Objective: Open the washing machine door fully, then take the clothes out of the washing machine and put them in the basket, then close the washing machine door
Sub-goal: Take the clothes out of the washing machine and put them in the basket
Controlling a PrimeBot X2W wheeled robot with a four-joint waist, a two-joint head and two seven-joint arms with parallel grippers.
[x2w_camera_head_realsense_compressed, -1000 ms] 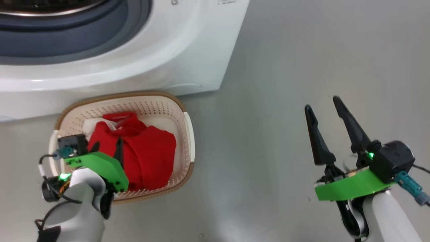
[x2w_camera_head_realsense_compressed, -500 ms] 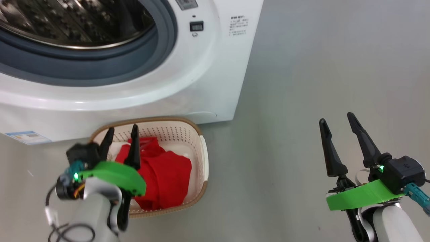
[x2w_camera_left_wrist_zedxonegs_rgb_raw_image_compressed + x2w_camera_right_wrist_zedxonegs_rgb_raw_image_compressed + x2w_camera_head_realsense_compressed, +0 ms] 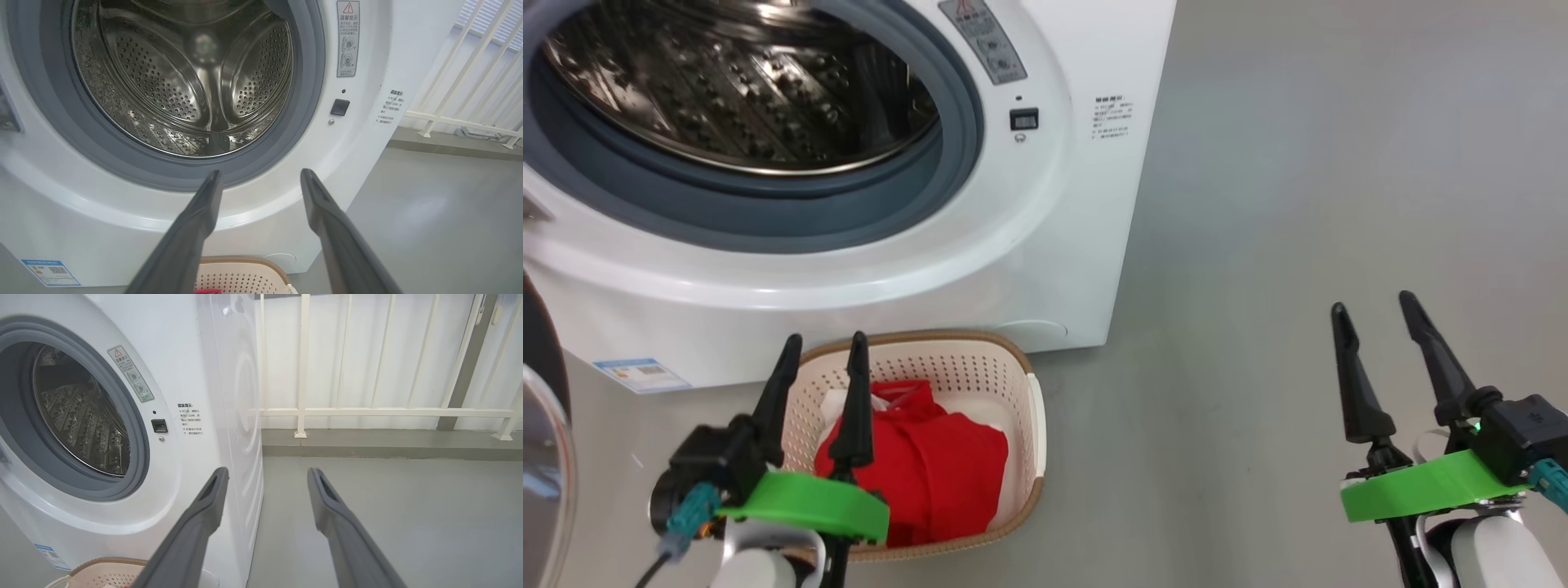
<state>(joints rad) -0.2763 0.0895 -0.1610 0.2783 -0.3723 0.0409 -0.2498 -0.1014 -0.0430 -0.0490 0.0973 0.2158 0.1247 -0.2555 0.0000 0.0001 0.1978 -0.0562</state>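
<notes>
Both pairs of jaws stand fully apart and empty. The clothes (image 3: pixel 931 474) lie in the basket (image 3: pixel 980 343), just beneath the left gripper (image 3: pixel 825 337). The washing machine door (image 3: pixel 539 457), apparently swung wide with only its edge visible, stands outboard of the left jaws and well apart from the right gripper (image 3: pixel 1372 302), so the left arm is nearer.

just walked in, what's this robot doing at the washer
A robot is emptying the washing machine. The drum looks empty where it shows, and the red clothes lie in the basket on the floor before it. Both grippers are open and empty: the left gripper over the basket, the right gripper over bare floor. The washing machine door is open, not yet closed.
</notes>
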